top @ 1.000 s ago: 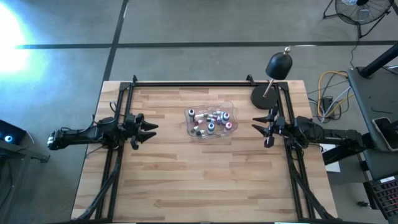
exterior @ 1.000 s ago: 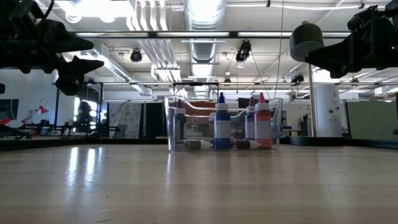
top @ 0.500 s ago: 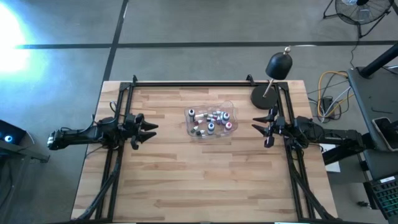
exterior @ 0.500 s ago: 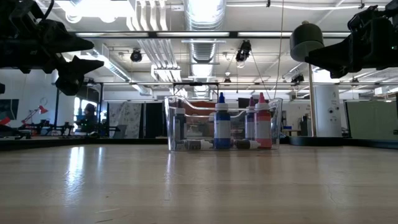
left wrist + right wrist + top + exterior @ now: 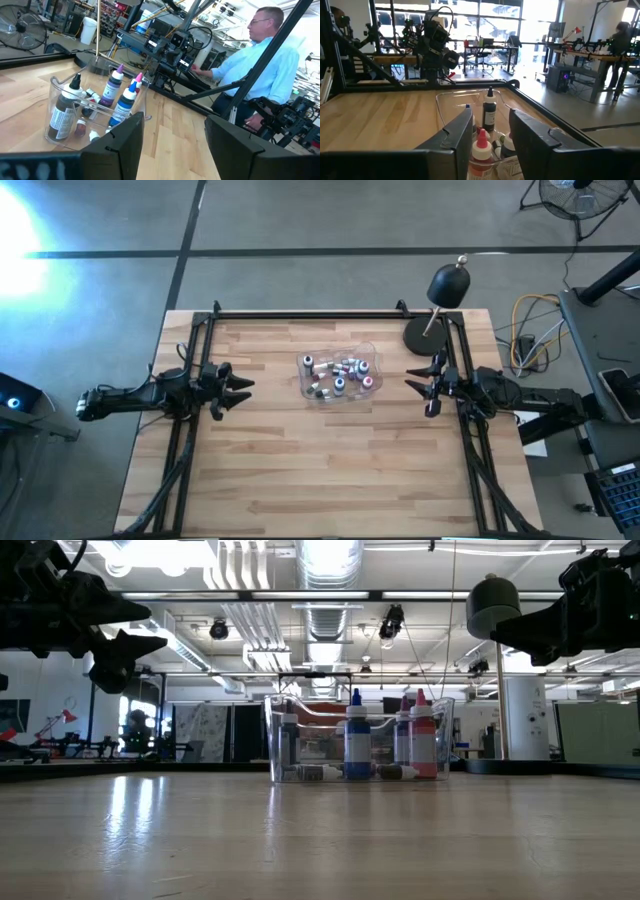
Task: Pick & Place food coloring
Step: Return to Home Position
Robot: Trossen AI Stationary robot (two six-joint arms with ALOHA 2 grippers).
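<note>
The food coloring bottles [image 5: 338, 375] sat gathered inside the clear tub [image 5: 373, 351], some upright and some lying on its floor. In the low view a blue bottle [image 5: 357, 737] and a pink-capped bottle [image 5: 423, 737] stood upright against the near wall. The left wrist view showed a dark-bodied bottle [image 5: 62, 113] and a purple bottle [image 5: 112, 88] standing among them.

The tub rested on the desk [image 5: 330, 470] between the two grippers, apart from both and a little nearer the right one. Neither gripper touched it.

The left gripper [image 5: 243, 391] hung above the desk on its own side of the tub, pointing toward it. Its fingers were partly open and it held nothing. The right gripper [image 5: 416, 393] faced it from the other side, raised off the desk, likewise released with a clear gap between its fingers and nothing in them. Through the right gripper's gap, that arm's wrist view showed the tub and its bottles ahead.

A black dome lamp [image 5: 448, 285] stood on its round base just beside the right gripper, toward the desk's far corner. Beyond the right arm, in the left wrist view, a person [image 5: 255, 57] in a light blue shirt stood off the desk.
</note>
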